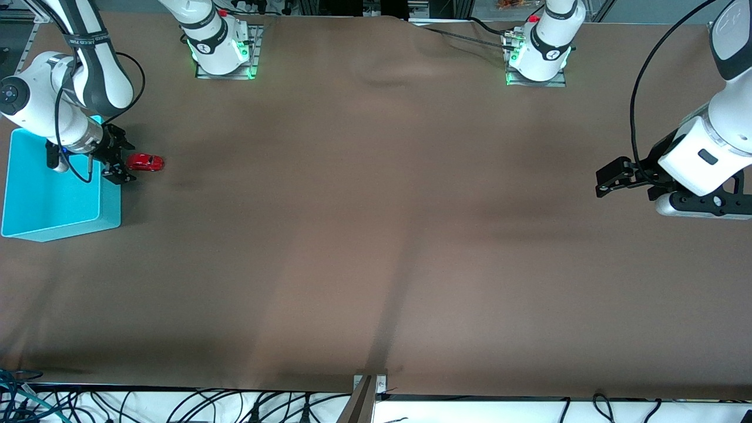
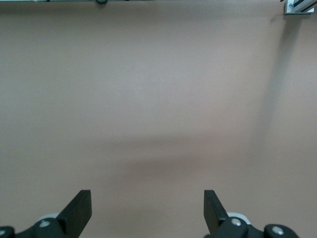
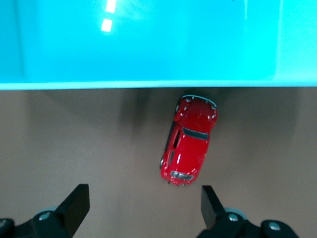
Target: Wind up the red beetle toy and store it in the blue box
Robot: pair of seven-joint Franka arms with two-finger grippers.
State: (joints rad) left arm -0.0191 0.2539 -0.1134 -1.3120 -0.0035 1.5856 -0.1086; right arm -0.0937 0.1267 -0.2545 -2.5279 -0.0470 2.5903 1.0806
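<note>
- Hovering low right by the red beetle toy (image 1: 145,162), the right pincer (image 1: 117,158) has its jaws spread wide with nothing between them – it sits over the tabletop (image 1: 376,235) at the edge of the blue box (image 1: 35,200), at the right arm's end.
- The toy rests on the tabletop just beside the box's wall, outside it, on the side toward the left arm's end. In the right wrist view the red beetle toy (image 3: 189,147) lies ahead of the open fingers (image 3: 74,206), a bit off-centre toward one finger, its long axis slightly tilted and one end pointing at the blue box (image 3: 148,44).
- So the right arm is clearly the nearer one; it probably needs a short push forward and a small twist to straddle the body across its width.
- The left pincer (image 1: 614,176) waits well apart over bare tabletop – also wide open, holding nothing.
- Materials: the toy is glossy, rounded, dark-windowed, likely slippery and tiny; the box is smooth cyan plastic with rounded corners; the tabletop is matte brown.
</note>
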